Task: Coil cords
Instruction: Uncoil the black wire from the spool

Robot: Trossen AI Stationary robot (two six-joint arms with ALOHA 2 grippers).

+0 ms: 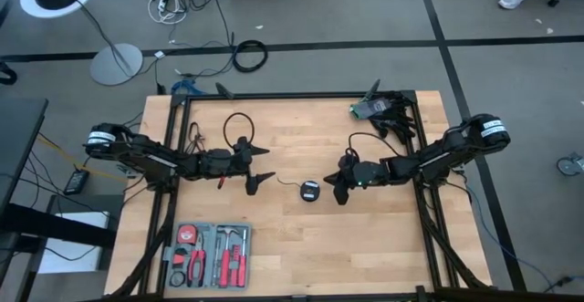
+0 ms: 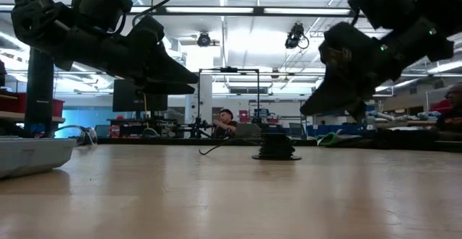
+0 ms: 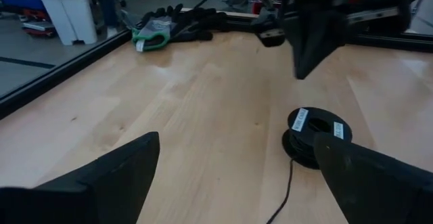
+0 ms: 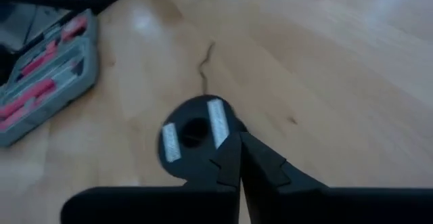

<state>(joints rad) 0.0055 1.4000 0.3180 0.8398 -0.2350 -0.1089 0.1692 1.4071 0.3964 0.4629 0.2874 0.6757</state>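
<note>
The cord is wound on a small round black puck [image 1: 310, 191] with two white labels [image 4: 196, 136], lying flat mid-table. A short loose wire tail [image 4: 205, 65] runs from it along the wood toward the left arm. My right gripper [image 4: 240, 162] is shut and hangs just right of the puck. In the low view it is raised [image 2: 339, 103] clear of the puck [image 2: 276, 146]. My left gripper [image 1: 260, 165] stands open to the left of the puck, above the table, its fingers wide apart [image 3: 230, 183] with nothing between them.
A grey case of red-handled tools [image 1: 208, 256] sits at the near left edge. Dark gloves and a green item [image 1: 379, 109] lie at the far right corner. Black frame rails [image 1: 301, 95] border the table. Bare wood lies between the arms and beyond the puck.
</note>
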